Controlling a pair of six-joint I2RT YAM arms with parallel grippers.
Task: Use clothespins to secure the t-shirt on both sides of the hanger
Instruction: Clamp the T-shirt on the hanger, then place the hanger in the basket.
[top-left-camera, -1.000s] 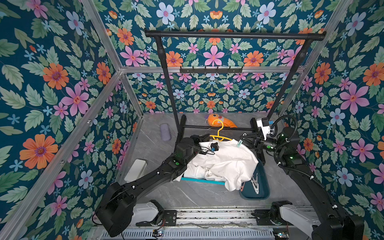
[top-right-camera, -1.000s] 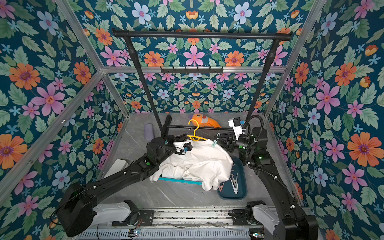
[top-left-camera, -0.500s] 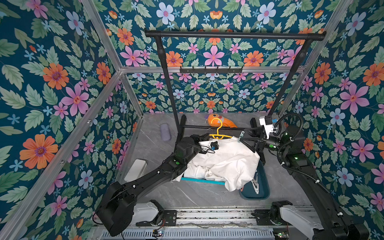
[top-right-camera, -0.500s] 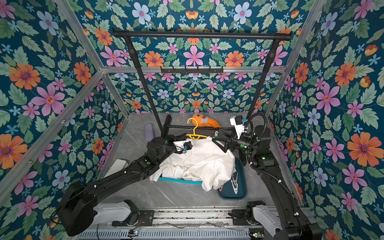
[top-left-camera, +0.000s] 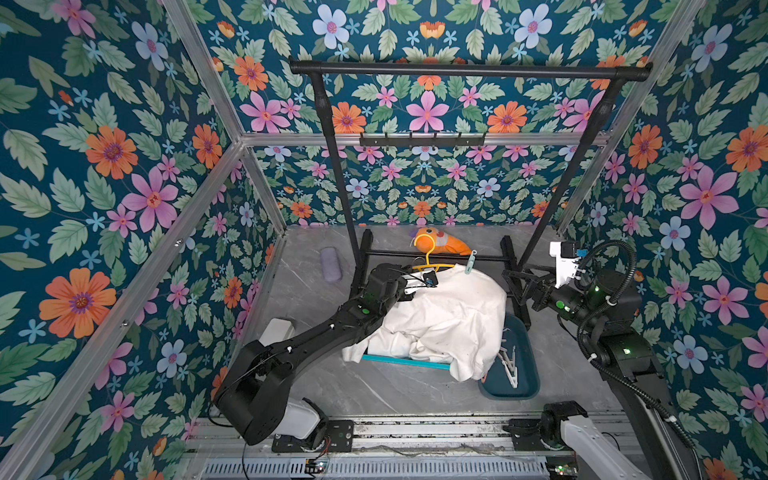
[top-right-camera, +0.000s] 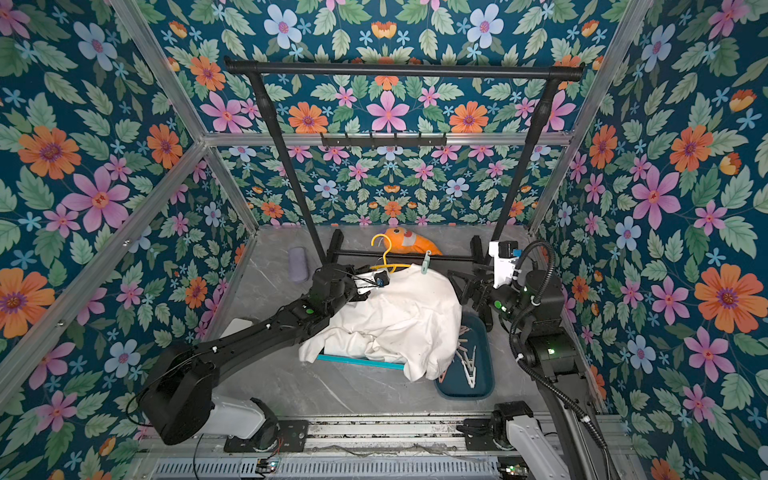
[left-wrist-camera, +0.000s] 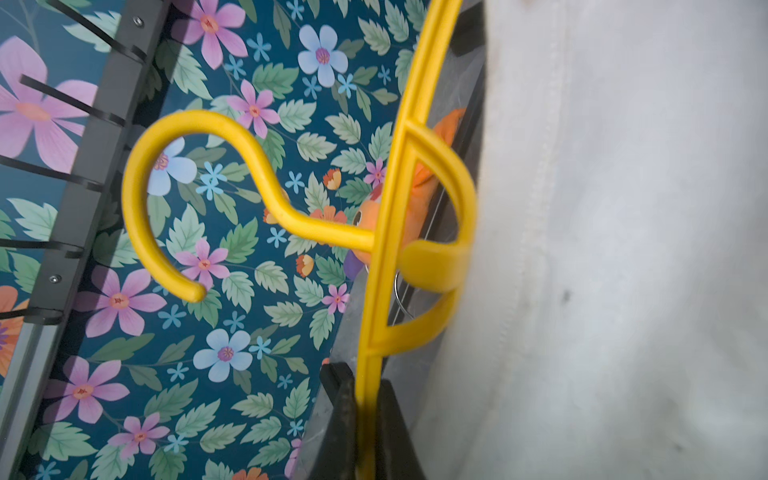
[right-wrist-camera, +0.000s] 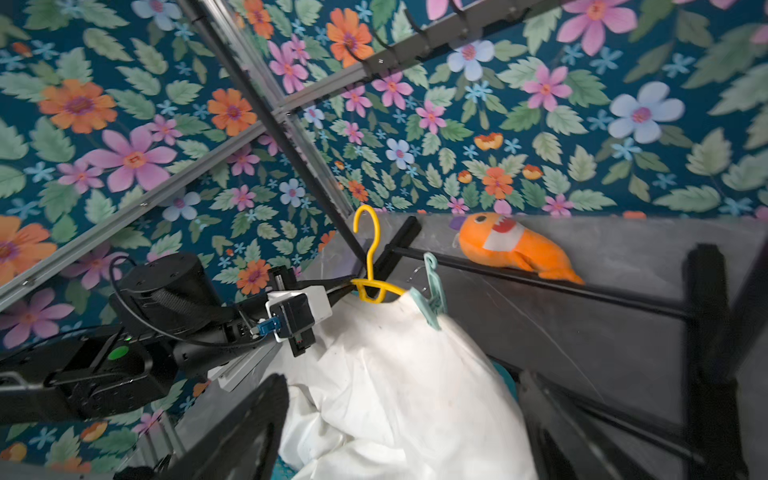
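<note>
A white t-shirt (top-left-camera: 449, 316) is draped over a yellow hanger (top-left-camera: 424, 245) above the table, seen in both top views. My left gripper (left-wrist-camera: 365, 419) is shut on the hanger's bar beside the hook (left-wrist-camera: 266, 183), with the shirt (left-wrist-camera: 623, 249) next to it. A mint green clothespin (right-wrist-camera: 434, 295) is clipped where the shirt's shoulder meets the hanger (right-wrist-camera: 371, 249), also visible in a top view (top-right-camera: 425, 262). My right gripper (top-left-camera: 510, 286) stands open and empty to the right of the shirt (right-wrist-camera: 395, 374), apart from the clothespin. More clothespins (top-left-camera: 509, 361) lie in a teal tray (top-left-camera: 528, 386).
A black garment rack (top-left-camera: 469, 70) spans the back, its base bar behind the hanger. An orange plush fish (top-left-camera: 446, 245) and a purple roll (top-left-camera: 330, 264) lie near the back wall. A teal strip (top-left-camera: 405, 361) shows under the shirt's hem. Floral walls close in on all sides.
My right gripper opened, let go of the green clothespin and drew back to the right. The clothespin stays clipped on the shirt's shoulder. The left arm moved down and sideways a little.
</note>
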